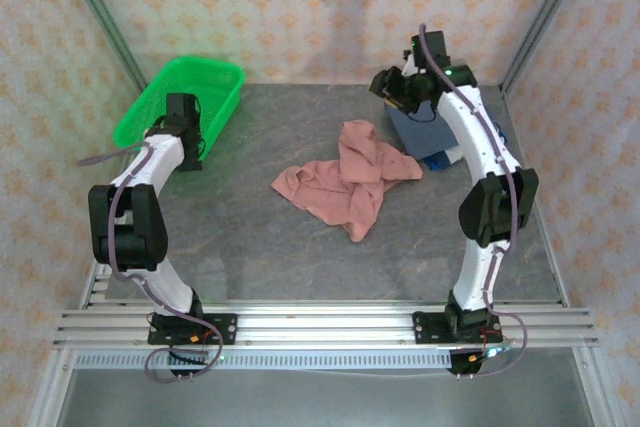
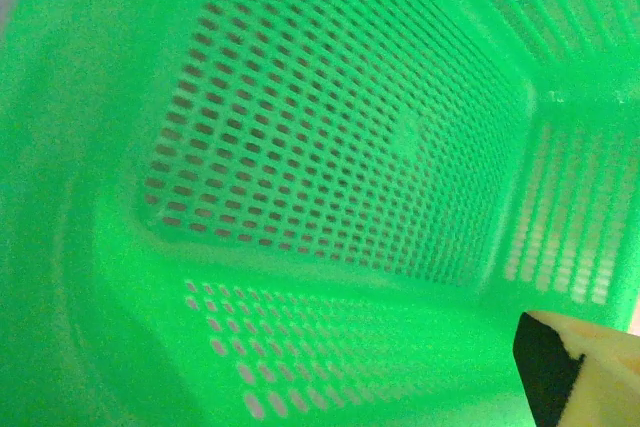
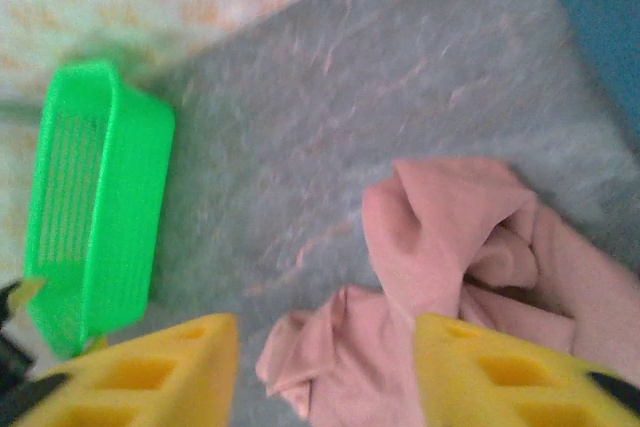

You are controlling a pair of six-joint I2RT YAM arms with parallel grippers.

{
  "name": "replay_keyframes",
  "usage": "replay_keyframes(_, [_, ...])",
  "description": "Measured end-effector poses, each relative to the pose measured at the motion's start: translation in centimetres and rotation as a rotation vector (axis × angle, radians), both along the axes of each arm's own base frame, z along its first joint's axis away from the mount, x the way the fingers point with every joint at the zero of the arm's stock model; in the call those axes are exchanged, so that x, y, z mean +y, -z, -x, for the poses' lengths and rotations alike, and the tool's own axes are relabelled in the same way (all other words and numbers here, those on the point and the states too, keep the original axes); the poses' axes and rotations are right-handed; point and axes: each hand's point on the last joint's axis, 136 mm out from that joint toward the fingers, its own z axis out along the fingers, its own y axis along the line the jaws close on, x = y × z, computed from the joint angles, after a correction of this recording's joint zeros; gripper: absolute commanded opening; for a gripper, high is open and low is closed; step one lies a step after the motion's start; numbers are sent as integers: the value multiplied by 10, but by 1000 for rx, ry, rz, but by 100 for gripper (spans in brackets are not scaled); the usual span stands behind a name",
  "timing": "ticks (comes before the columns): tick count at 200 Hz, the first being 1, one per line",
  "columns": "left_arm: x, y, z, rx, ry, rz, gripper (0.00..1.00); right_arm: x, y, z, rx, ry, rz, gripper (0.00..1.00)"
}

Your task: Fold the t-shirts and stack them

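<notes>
**T-shirts on the tabletop, both arms raised**

On the top view you find the pink t-shirt (image 1: 345,182) crumpled in a loose heap near the middle of the grey tabletop (image 1: 270,247), with one sleeve trailing toward 5 o'clock. The slate-blue t-shirt (image 1: 420,132) lies flat at about 2 o'clock from it, touching its edge and partly hidden beneath the right arm. The green mesh basket (image 1: 180,97) sits at 10 o'clock on the tabletop, well apart from the shirts.

The right gripper (image 1: 398,92) hangs above the blue shirt's far corner. In its wrist view you see its yellow fingers (image 3: 150,372) spread wide with nothing held, and the pink cloth lies on the tabletop beyond them. The left gripper (image 1: 183,107) hangs at the basket's 4 o'clock rim. Its wrist view looks into the basket and shows one fingertip (image 2: 575,367), so you cannot tell the spread of those fingers.
</notes>
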Motion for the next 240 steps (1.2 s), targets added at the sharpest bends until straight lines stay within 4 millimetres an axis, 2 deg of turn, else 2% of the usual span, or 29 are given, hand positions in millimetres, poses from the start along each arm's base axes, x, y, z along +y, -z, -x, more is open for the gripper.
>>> replay_keyframes(17, [-28, -34, -3, 0, 172, -82, 100, -26, -2, -18, -18, 69, -2, 64])
replay_keyframes(37, [-87, -83, 2, -58, 446, -201, 98, -46, 2, -22, -4, 109, -5, 66])
replay_keyframes(50, [-128, -102, 14, -87, 627, -252, 94, -47, 8, -9, 17, 96, 0, 69])
replay_keyframes(65, [-162, -103, 28, -94, 800, -280, 90, -40, 26, 33, 85, 52, 12, 71])
replay_keyframes(78, [-180, -84, 38, -49, 911, -291, 86, -32, 43, 79, 151, 14, 16, 71])
replay_keyframes(91, [-194, -53, 46, 39, 1010, -291, 83, -25, 60, 131, 218, -26, 10, 71])
replay_keyframes(105, [-207, -24, 51, 116, 1092, -281, 81, -19, 79, 176, 275, -60, 4, 71])
replay_keyframes(119, [-219, -2, 55, 178, 1163, -279, 80, -15, 100, 207, 331, -77, -1, 70])
replay_keyframes(135, [-233, 17, 61, 232, 1240, -282, 74, -9, 132, 231, 406, -87, 1, 69])
replay_keyframes(156, [-259, 39, 61, 293, 1346, -294, 70, -4, 168, 251, 493, -87, 11, 67])
replay_keyframes(174, [-276, 62, 62, 348, 1414, -305, 64, 4, 183, 257, 519, -95, 15, 65])
replay_keyframes(190, [-284, 83, 67, 409, 1457, -309, 63, 17, 187, 257, 511, -120, 14, 64])
replay_keyframes(211, [-282, 105, 69, 472, 1470, -308, 59, 30, 187, 253, 477, -132, -7, 63])
replay_keyframes(240, [-278, 115, 65, 504, 1459, -329, 57, 35, 191, 250, 463, -115, -31, 60])
